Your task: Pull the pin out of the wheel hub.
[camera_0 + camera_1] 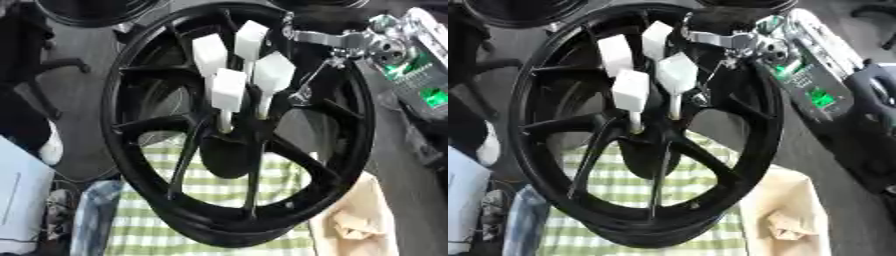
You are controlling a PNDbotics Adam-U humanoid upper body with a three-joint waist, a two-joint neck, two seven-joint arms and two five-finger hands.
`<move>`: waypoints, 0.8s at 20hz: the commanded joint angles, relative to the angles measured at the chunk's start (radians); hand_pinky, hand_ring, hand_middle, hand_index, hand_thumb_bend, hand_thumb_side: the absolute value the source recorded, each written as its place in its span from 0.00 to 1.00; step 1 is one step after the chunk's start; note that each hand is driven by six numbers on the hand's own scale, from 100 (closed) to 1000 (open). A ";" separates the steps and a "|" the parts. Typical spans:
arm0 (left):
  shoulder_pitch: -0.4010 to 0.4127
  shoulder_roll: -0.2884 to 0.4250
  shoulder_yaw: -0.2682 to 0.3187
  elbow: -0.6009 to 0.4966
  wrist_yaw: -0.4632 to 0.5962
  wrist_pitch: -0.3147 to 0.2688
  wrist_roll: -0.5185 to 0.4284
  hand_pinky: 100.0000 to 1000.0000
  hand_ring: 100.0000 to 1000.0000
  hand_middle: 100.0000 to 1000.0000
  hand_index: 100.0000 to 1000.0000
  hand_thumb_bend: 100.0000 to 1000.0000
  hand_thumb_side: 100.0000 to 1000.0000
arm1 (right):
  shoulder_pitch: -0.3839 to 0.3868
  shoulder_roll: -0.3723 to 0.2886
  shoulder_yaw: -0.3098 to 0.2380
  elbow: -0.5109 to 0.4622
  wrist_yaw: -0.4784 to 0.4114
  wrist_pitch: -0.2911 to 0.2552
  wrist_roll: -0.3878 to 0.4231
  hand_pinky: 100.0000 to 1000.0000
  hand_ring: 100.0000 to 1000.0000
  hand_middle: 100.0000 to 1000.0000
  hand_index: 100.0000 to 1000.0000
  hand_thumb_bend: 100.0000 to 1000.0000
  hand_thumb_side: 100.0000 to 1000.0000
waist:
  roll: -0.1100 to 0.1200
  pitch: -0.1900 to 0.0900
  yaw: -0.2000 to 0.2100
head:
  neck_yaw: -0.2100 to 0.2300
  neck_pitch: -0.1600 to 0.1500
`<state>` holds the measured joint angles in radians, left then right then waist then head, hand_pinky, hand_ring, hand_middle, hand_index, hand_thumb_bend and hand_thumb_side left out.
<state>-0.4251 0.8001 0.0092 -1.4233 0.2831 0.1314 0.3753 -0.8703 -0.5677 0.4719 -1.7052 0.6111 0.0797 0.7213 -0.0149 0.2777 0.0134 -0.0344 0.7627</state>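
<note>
Right arm (350, 40) enters from upper right; hand visible; left arm unseen.

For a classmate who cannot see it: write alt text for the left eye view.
A black wheel stands over green checked cloth, four white-headed pins sticking from its hub. The robot's silver right arm reaches its upper right rim.

Black wheel hub (236, 150) on green-checked cloth (219, 235) (beige rag (354, 225) beside it)

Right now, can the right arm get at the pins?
Probably yes: the right arm is at the wheel's upper rim, close to the pins, and their white heads stand clear of the hub, uncovered.
</note>
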 commanded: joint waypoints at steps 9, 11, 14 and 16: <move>-0.004 0.029 0.014 -0.012 0.005 0.002 0.004 0.89 0.83 0.85 0.86 0.37 0.76 | -0.025 -0.023 -0.019 -0.048 -0.077 0.035 -0.018 0.56 0.48 0.45 0.56 0.25 0.00 | 0.005 -0.016 0.001 | -0.003 -0.015; -0.003 0.029 0.014 -0.012 0.006 0.003 0.003 0.89 0.83 0.85 0.86 0.37 0.76 | -0.027 -0.025 -0.019 -0.050 -0.079 0.041 -0.016 0.55 0.46 0.43 0.54 0.25 0.00 | 0.005 -0.016 0.001 | -0.004 -0.015; -0.001 0.030 0.015 -0.012 0.006 0.003 0.004 0.89 0.83 0.85 0.86 0.36 0.76 | -0.026 -0.026 -0.023 -0.053 -0.085 0.048 -0.015 0.53 0.44 0.40 0.52 0.23 0.00 | 0.004 -0.017 0.000 | -0.003 -0.016; 0.000 0.031 0.015 -0.012 0.006 0.003 0.005 0.89 0.83 0.85 0.86 0.36 0.76 | -0.026 -0.027 -0.030 -0.059 -0.090 0.056 -0.018 0.52 0.43 0.39 0.50 0.23 0.00 | 0.004 -0.018 0.000 | -0.004 -0.016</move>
<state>-0.4207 0.8000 0.0093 -1.4233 0.2832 0.1342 0.3780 -0.8782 -0.5760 0.4638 -1.7378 0.5292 0.1293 0.7072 -0.0152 0.2795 0.0133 -0.0368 0.7540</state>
